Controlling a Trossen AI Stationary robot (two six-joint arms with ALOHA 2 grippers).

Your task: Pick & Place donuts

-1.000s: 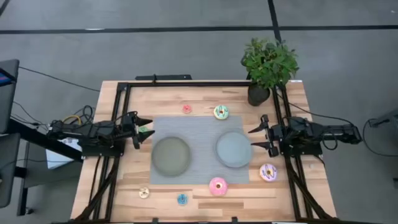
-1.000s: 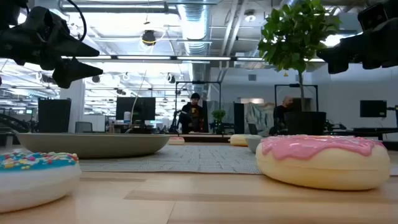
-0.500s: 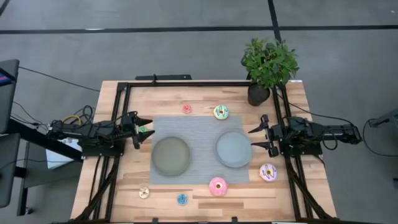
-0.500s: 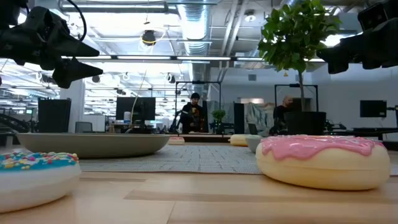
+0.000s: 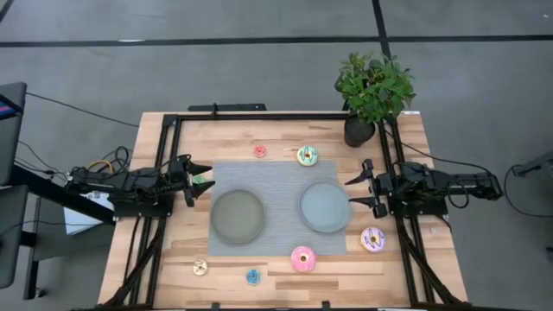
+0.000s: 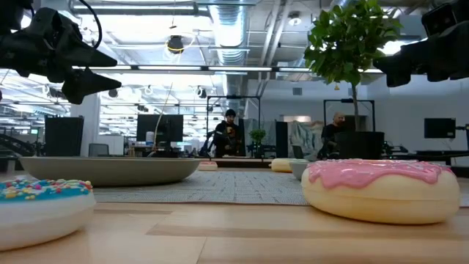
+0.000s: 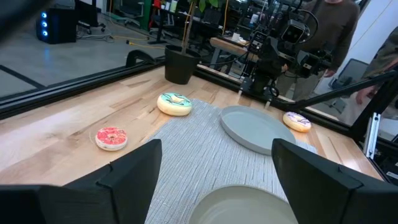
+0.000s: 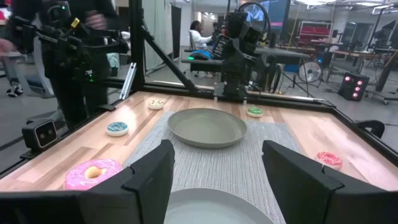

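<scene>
Purple-sprinkled donut (image 5: 372,239) near open right hand (image 5: 363,190)

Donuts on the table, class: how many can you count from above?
7: red, green-white far side; green under left gripper; purple-white right; pink, blue, cream near edge.

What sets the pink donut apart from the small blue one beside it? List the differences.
The pink donut is clearly larger than the blue donut. Its icing is pink; the blue donut's is blue with coloured sprinkles. The pink donut lies at the grey mat's edge; the blue donut lies apart on bare wood. Both are rings lying flat, untouched.
</scene>
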